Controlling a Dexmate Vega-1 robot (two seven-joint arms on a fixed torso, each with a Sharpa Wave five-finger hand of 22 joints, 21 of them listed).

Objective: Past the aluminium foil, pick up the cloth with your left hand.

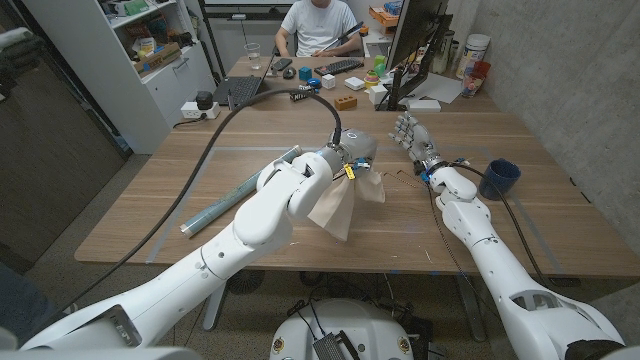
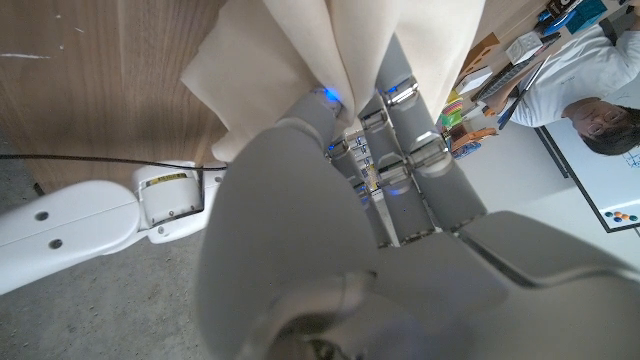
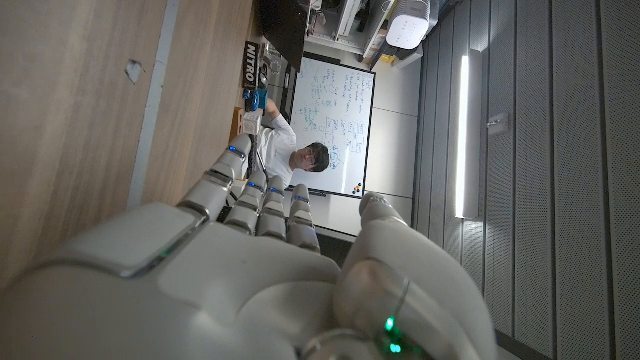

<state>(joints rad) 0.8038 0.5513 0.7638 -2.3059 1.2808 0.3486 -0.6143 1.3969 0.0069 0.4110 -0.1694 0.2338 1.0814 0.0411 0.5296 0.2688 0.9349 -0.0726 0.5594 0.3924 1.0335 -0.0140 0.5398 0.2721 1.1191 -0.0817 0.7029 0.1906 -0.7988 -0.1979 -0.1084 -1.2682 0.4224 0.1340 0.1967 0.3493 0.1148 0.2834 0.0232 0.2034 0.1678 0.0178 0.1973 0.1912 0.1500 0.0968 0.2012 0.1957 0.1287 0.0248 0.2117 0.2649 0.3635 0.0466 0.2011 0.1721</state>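
Observation:
My left hand [image 1: 352,152] is over the middle of the table and grips a beige cloth [image 1: 345,205], which hangs down from its fingers in folds. Whether the cloth's lower corner touches the wood I cannot tell. In the left wrist view the cloth [image 2: 300,60] is bunched between the fingers [image 2: 400,110] of my left hand [image 2: 390,200]. The aluminium foil roll [image 1: 235,195] lies slantwise on the table under my left forearm, on the near-left side of the cloth. My right hand [image 1: 412,135] stands to the right of the cloth, fingers apart and empty; its palm side fills the lower part of the right wrist view.
A dark blue cup [image 1: 498,178] stands right of my right forearm. A thick black cable [image 1: 215,140] crosses the table's left half. At the far end are a laptop [image 1: 240,90], a keyboard [image 1: 338,67], a monitor [image 1: 415,45], small toys and a seated person [image 1: 320,25].

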